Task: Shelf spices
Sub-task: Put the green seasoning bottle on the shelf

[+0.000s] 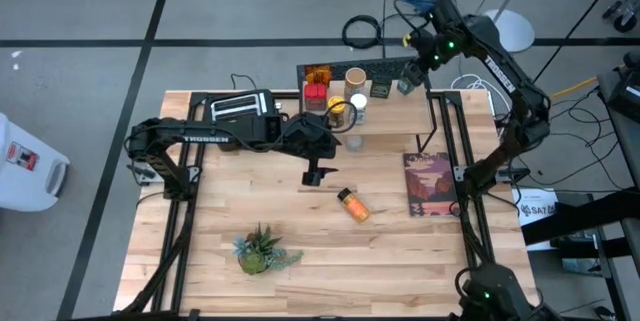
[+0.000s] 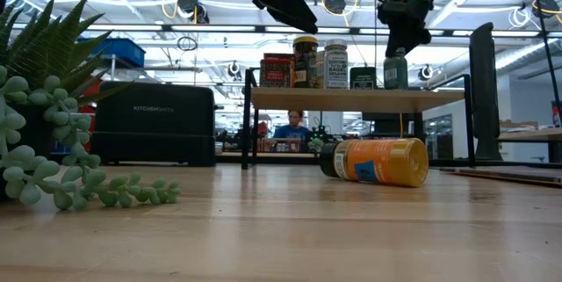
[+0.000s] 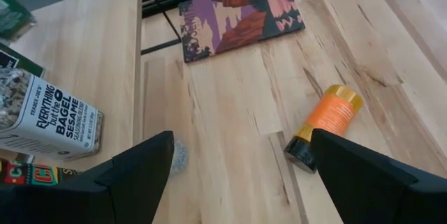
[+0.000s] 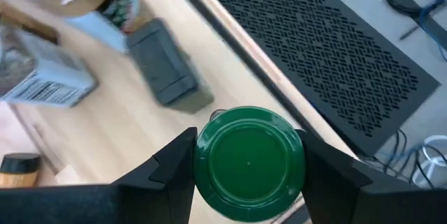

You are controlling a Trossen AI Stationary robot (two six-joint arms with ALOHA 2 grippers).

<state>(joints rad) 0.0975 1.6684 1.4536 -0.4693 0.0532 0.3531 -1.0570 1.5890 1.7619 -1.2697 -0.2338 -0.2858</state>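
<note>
The right gripper [image 4: 248, 165] has its jaws clamped on either side of a green-capped jar [image 4: 249, 161] standing on the shelf [image 2: 356, 99], beside a dark square tin [image 4: 167, 70]. The left gripper [image 3: 237, 175] hangs with jaws spread wide; beyond them an orange bottle [image 3: 325, 126] lies on the tabletop [image 1: 300, 231]

Bright even overhead light, ceiling lamps [image 2: 189, 3] glaring at twelve o'clock in the low view, soft short shadows on the table [image 1: 300, 231], blurred jars [image 4: 42, 49] at ten o'clock in the right wrist view, plant [image 2: 44, 115] out of focus at nine o'clock
</note>
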